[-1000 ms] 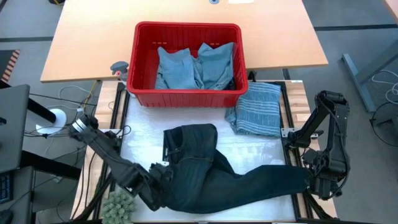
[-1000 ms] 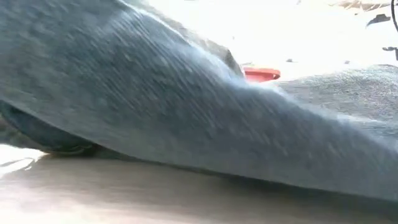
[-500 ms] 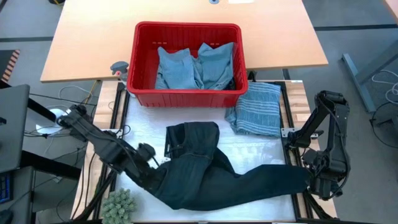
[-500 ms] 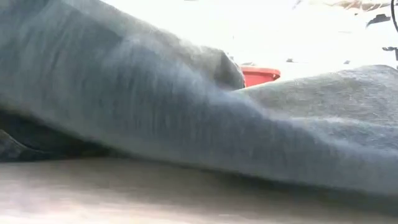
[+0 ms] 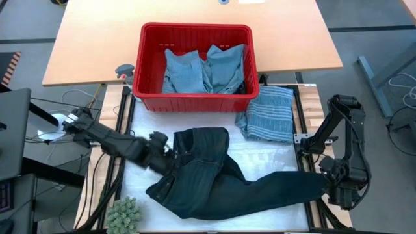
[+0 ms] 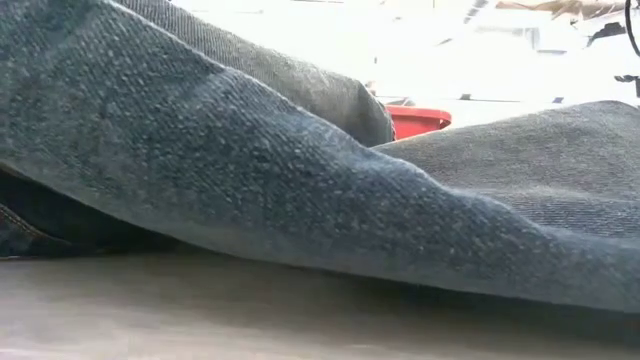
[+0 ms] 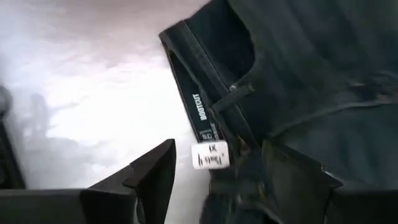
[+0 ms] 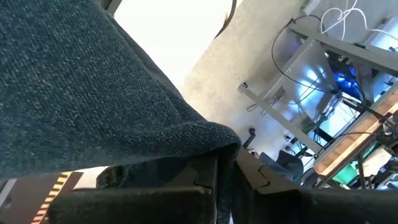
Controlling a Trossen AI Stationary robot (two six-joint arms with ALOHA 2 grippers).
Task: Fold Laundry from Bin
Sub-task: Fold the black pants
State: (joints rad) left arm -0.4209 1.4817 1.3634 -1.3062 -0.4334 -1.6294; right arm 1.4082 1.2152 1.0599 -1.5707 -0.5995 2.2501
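White padding covers the near surface point(image 5: 149, 130), where dark navy jeans point(image 5: 221, 185) lie spread from the left tool point(image 5: 170, 164) across to the right tool point(image 5: 328, 188), with a folded grey-blue striped garment point(image 5: 268, 115) just beyond them beside the red bin point(image 5: 148, 65). Light blue garments point(image 5: 205, 70) sit crumpled inside that bin. Spread wide, the left tool's fingers point(image 7: 149, 180) straddle the jeans' waistband by its labels without pinching it, while the right tool is clamped on a jeans leg end at the surface's right edge.
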